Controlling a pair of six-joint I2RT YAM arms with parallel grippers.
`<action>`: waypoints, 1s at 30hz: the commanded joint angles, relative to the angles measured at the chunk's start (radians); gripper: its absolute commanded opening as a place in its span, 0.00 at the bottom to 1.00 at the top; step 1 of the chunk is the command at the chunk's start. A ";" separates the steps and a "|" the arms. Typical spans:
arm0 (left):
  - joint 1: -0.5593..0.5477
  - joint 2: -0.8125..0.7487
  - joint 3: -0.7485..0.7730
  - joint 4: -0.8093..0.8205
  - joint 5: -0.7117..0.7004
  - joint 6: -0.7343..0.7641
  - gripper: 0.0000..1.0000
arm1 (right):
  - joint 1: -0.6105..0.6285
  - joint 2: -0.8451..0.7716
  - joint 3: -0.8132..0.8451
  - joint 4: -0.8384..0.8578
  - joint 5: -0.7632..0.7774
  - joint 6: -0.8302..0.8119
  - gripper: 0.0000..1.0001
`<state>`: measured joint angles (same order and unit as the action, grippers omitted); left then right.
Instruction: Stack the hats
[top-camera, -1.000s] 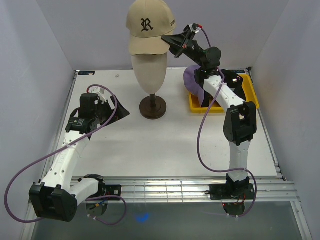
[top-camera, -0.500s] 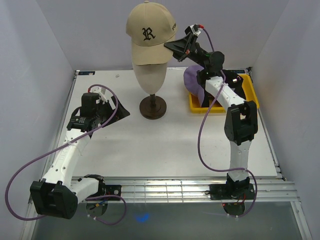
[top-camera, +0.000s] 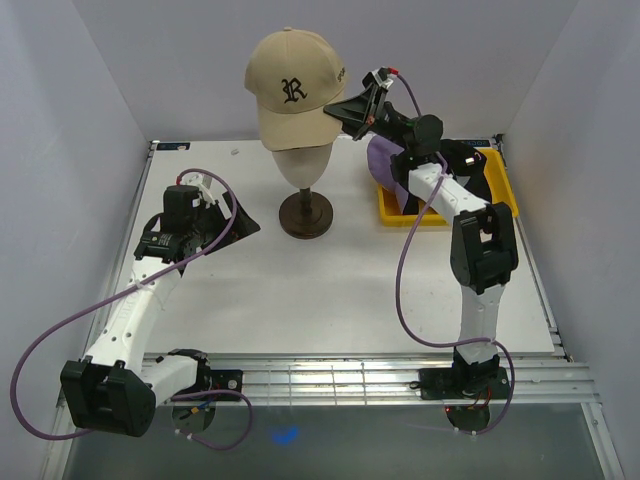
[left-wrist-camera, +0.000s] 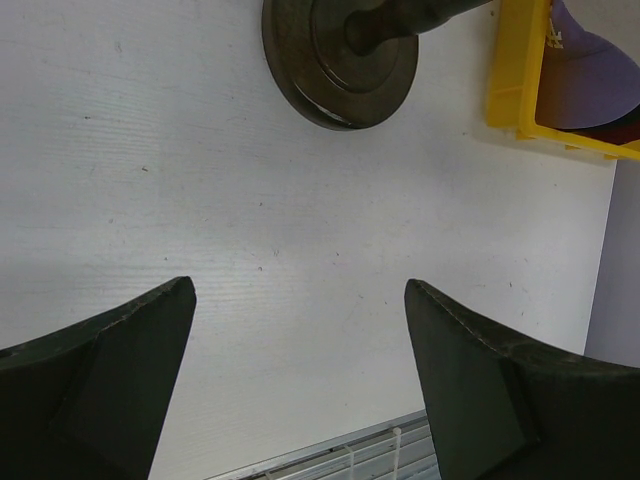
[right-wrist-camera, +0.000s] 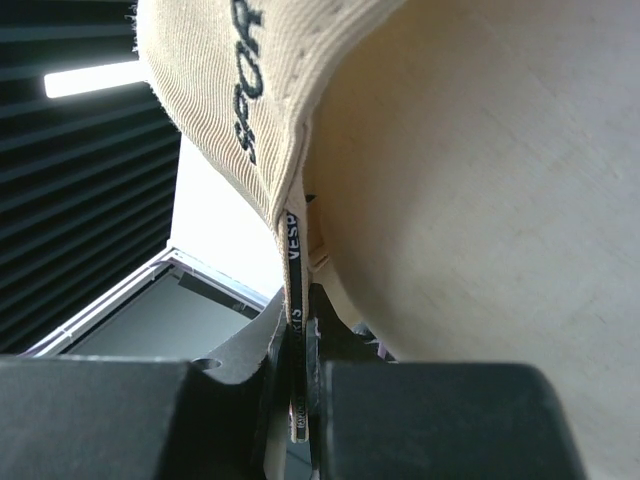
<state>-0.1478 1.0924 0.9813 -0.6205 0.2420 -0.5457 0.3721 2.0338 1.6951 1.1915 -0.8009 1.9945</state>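
A beige cap with a black R (top-camera: 290, 90) sits on the beige mannequin head (top-camera: 300, 165), tilted. My right gripper (top-camera: 345, 108) is shut on the cap's lower rim at its right side. In the right wrist view the rim band (right-wrist-camera: 298, 250) is pinched between the jaws, with the cap (right-wrist-camera: 220, 90) above and the head (right-wrist-camera: 480, 180) close on the right. A lavender cap (top-camera: 385, 160) lies in the yellow bin (top-camera: 500, 185), with dark fabric beside it. My left gripper (top-camera: 240, 222) is open and empty over the table, left of the stand; it shows in its own view (left-wrist-camera: 300, 300).
The mannequin's dark round stand (top-camera: 306, 214) is at the table's back centre, also in the left wrist view (left-wrist-camera: 340, 60). The yellow bin (left-wrist-camera: 510, 80) with the lavender cap (left-wrist-camera: 590, 70) is to its right. Walls enclose the table on three sides.
The beige cap has come down lower over the mannequin head and shifted a little left. My right gripper has moved down with it. The left arm has barely moved.
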 joint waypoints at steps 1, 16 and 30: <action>0.002 -0.003 0.025 0.010 -0.015 0.012 0.96 | 0.002 -0.075 -0.025 0.091 -0.017 0.161 0.08; 0.001 0.003 0.013 0.008 -0.024 0.015 0.96 | -0.001 -0.106 -0.173 0.178 -0.018 0.164 0.08; 0.001 0.007 -0.004 0.016 -0.029 0.020 0.96 | -0.002 -0.116 -0.250 0.206 -0.004 0.138 0.08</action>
<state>-0.1478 1.1076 0.9806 -0.6201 0.2218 -0.5385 0.3759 1.9690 1.4544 1.2968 -0.8219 2.0075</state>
